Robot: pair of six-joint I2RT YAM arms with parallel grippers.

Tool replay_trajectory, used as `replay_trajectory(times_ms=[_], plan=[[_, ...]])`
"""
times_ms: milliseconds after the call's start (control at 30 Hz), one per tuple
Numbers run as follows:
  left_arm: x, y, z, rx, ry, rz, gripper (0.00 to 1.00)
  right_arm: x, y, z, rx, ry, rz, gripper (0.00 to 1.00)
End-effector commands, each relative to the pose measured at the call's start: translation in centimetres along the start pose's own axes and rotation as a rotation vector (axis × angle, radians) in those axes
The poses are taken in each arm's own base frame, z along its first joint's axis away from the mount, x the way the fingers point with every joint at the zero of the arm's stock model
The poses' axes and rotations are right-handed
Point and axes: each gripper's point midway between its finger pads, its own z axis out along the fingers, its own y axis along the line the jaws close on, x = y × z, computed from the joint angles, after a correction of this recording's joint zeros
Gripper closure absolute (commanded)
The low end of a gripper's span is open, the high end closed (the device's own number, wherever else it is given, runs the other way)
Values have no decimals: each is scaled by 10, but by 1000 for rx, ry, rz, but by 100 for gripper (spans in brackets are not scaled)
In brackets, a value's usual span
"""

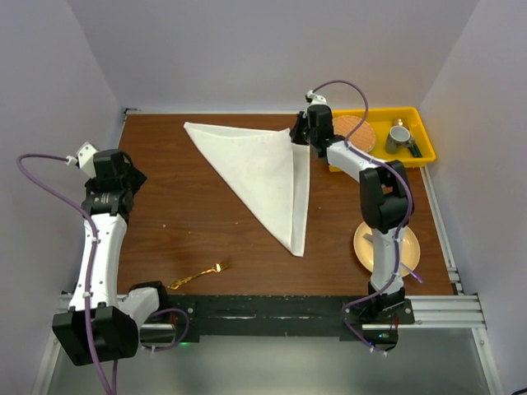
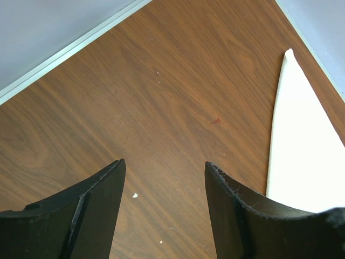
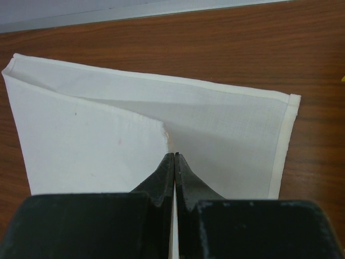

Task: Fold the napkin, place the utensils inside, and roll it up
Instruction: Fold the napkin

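Starting with the yellow tray (image 1: pixel 416 119) at the far right corner of the desk (image 1: pixel 189 222): holds a round orange woven mat (image 1: pixel 356 132) on its left side and a grey cup (image 1: pixel 400 137) on its right. Nearer on the right side, a cream plate (image 1: pixel 408 245), partly hidden behind the right arm; cannot tell what lies on it.

Across the far middle of the brown wood-grain desk, the napkin (image 1: pixel 263 169): off-white, folded to a triangle, one edge along the far side, one down the right, the long edge slanting from the far left point to the near point. Lies flat but for its far right corner. There, the right end effector (image 3: pixel 174 156): fingers pressed fully together, pinching the upper layer of cloth at their tips, cloth puckered there, lower layer flat on the wood. Over bare wood at the left side, the left end effector (image 2: pixel 164 163), well apart from the napkin: fingers partly open, nothing between them. Close to the near edge, left of middle, the gold fork (image 1: pixel 200 276), flat on the desk, well apart from the napkin and from both end effectors.

Around the desk, plain pale walls (image 1: pixel 272 49) on the left, far and right sides, a light metal strip (image 2: pixel 70 48) where desk meets wall. Along the near edge, a black rail (image 1: pixel 272 313) carrying both arm bases. Purple cables (image 1: pixel 49 189) looping from each arm.
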Motion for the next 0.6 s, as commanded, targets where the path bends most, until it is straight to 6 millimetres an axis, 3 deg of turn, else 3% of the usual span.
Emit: replay_trajectory(times_ms=[0,567], plan=[[-4,-7,4,23,-19,1,34,-37,-9,6,17,-94,-11,100],[2,-8,10,22,0,5,34,-41,-45,29,99,-80,-43,100]])
